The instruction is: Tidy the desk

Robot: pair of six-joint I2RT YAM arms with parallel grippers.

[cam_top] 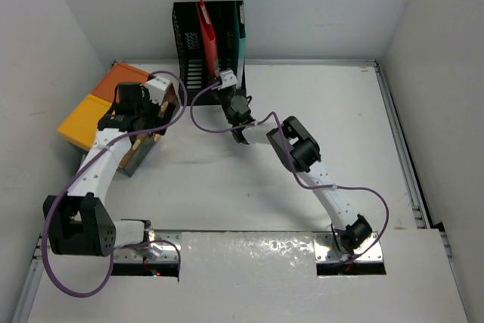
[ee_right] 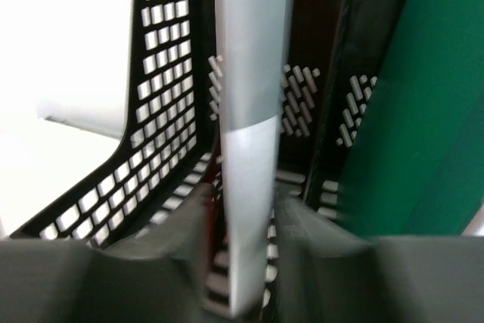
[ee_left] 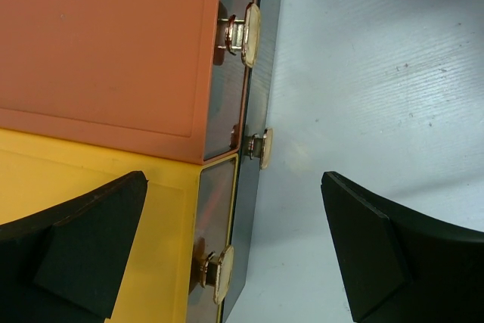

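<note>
1. Here, your left gripper (ee_left: 233, 202) hangs spread wide over the orange-and-yellow drawer box (ee_left: 98, 43), at the left of the top view.
2. Your right gripper (ee_right: 246, 213) flanks the red-and-grey folder (ee_right: 249, 73) standing in the black mesh file rack (ee_right: 162, 73), top centre. It is opening, not pinching.
3. The white desk (cam_top: 227, 179) fills the middle.

No words, numbers or signs could be read anywhere. The red folder (cam_top: 206, 29), the green folder (cam_top: 240, 32) and the orange-and-yellow box (cam_top: 82, 120) showed only plain colours.
</note>
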